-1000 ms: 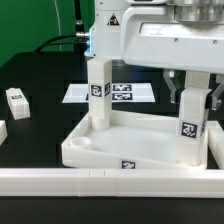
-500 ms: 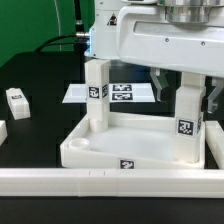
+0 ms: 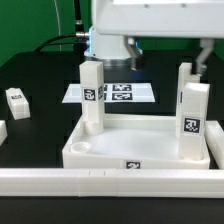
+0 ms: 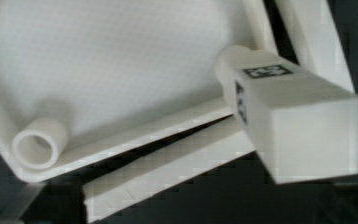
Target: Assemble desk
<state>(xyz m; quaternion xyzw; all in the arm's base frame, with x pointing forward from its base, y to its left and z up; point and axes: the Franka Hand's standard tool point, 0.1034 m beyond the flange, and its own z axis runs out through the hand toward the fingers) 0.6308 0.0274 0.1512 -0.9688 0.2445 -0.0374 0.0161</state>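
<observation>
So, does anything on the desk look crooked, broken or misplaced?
Nothing stands out. In the exterior view the left leg, the far right leg and the near right leg stand upright in corners of the tabletop. Only the near left socket is empty: a step not yet done, no fault.

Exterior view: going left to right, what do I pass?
small white block → first upright leg → front-edge tag of the tabletop → second upright leg. The marker board is skipped; the first leg overlaps it.
</observation>
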